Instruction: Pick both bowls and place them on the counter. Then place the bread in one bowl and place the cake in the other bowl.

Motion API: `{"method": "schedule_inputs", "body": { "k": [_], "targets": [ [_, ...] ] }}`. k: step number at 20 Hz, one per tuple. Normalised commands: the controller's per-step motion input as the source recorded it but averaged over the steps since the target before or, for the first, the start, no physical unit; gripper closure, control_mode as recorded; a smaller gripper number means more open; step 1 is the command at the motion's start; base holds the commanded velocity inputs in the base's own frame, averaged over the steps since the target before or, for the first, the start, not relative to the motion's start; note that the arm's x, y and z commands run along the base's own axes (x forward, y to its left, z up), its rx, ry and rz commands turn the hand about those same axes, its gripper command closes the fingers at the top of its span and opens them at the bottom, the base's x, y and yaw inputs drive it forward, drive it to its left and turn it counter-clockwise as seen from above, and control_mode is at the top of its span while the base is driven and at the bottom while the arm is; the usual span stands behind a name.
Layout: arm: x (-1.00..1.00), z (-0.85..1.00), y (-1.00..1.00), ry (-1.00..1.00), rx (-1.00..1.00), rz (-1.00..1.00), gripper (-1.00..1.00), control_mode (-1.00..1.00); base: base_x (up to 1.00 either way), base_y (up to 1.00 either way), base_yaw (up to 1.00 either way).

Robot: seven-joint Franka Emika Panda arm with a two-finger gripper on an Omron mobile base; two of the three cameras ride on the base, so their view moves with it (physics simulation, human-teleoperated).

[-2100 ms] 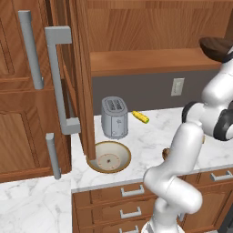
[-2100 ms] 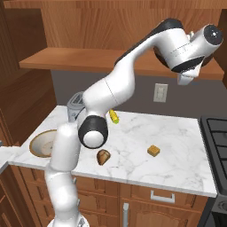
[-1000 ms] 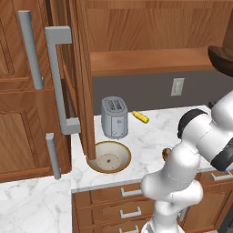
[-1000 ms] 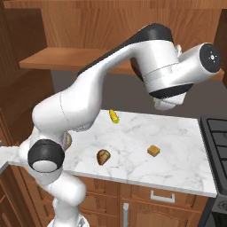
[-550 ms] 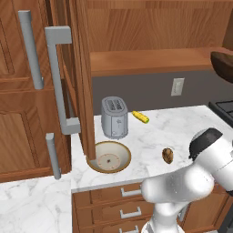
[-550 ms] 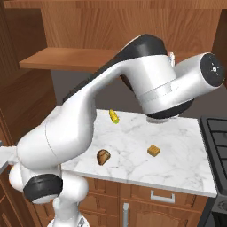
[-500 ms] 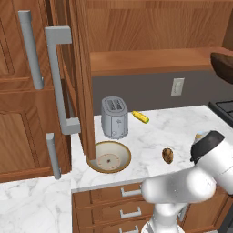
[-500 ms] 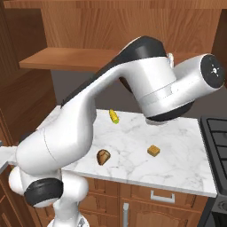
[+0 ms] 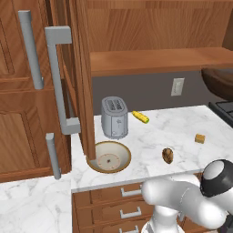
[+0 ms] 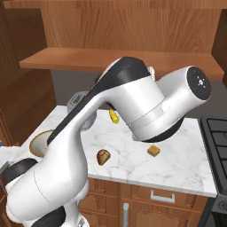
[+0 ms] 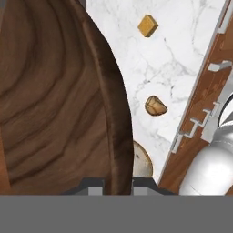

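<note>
Dark wooden bowl (image 11: 59, 100): end effector (image 11: 119, 184) is pinching its rim, clamped tight. Bread (image 9: 167, 155), cake (image 9: 199, 138) and beige bowl (image 9: 109, 157) are sitting on the counter (image 9: 150, 136).

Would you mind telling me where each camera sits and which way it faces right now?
Left base view: behind the arm's left, facing forward and down over the counter, toaster and beige bowl; the arm's white elbow shows lower right.
Right base view: behind the arm's right, facing the same counter; the big white arm crosses the middle.
Hand view: on the hand, looking down along the fingers, shut on the wooden bowl's rim.
All three share the bread and the cake; the wooden bowl also shows at the left view's right edge.
</note>
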Motion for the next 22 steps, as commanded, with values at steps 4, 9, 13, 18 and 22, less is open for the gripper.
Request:
{"method": "schedule_inputs", "body": {
  "k": [4,9,13,18,22],
  "targets": [
    [0.07,-0.49,0.48,0.00,-0.11,0.00,1.00,-1.00,0.00,0.00,0.00],
    [0.41,-0.40,0.20,0.00,-0.04,0.02,1.00,-1.00,0.00,0.00,0.00],
    [0.45,-0.49,0.16,0.00,-0.03,0.06,1.00,-1.00,0.00,0.00,0.00],
    [0.41,-0.51,0.14,0.00,0.00,0.21,1.00,-1.00,0.00,0.00,0.00],
    [0.51,-0.46,0.08,0.00,0.00,0.22,1.00,-1.00,0.00,0.00,0.00]
  ]
}}
